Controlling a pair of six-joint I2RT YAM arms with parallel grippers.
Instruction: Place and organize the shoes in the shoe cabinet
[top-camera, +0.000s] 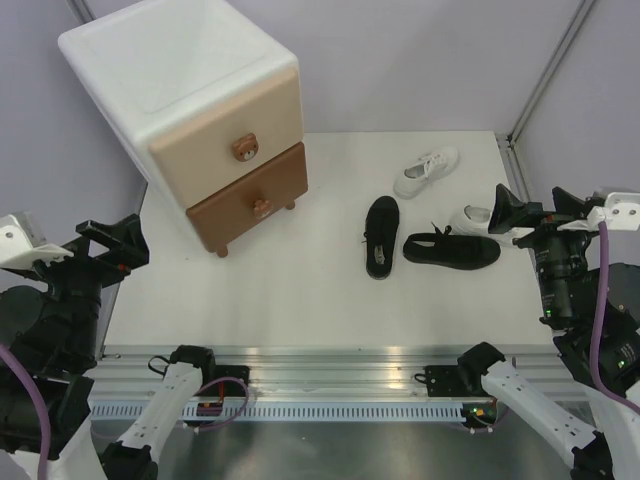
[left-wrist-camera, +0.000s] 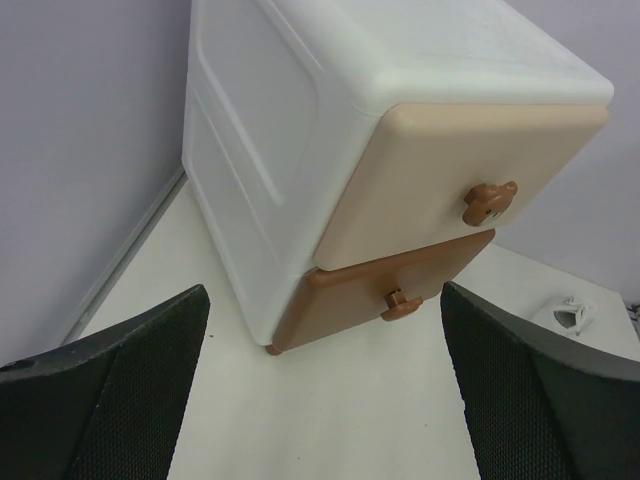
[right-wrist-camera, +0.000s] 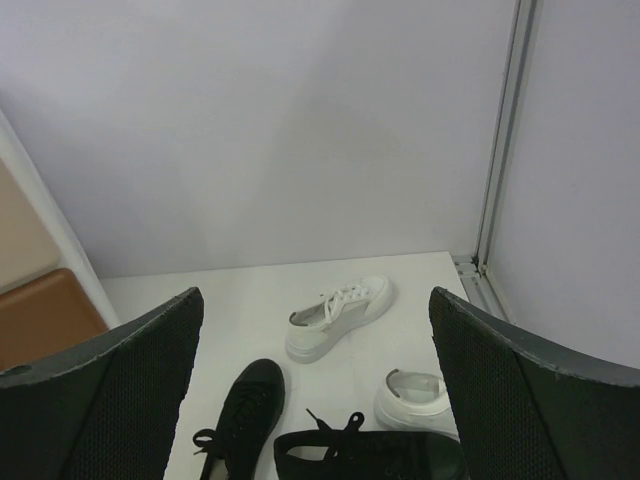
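Observation:
The white shoe cabinet (top-camera: 170, 70) stands at the back left, its beige upper drawer (top-camera: 225, 150) and brown lower drawer (top-camera: 250, 205) both shut. Right of the middle lie the shoes: a white sneaker (top-camera: 426, 171), a black shoe (top-camera: 381, 235), a second black shoe (top-camera: 452, 249) on its side, and a second white sneaker (top-camera: 476, 217) partly behind my right gripper (top-camera: 535, 212). That gripper hovers open at the table's right edge, the shoes (right-wrist-camera: 335, 315) ahead of it. My left gripper (top-camera: 112, 242) is open at the left edge, facing the cabinet (left-wrist-camera: 300, 120), nothing between its fingers.
Bear-shaped knobs (left-wrist-camera: 488, 200) (left-wrist-camera: 403, 303) stick out of the drawer fronts. Grey walls close in the table at the back and sides, with a metal post (right-wrist-camera: 500, 140) in the back right corner. An aluminium rail (top-camera: 320, 365) runs along the near edge.

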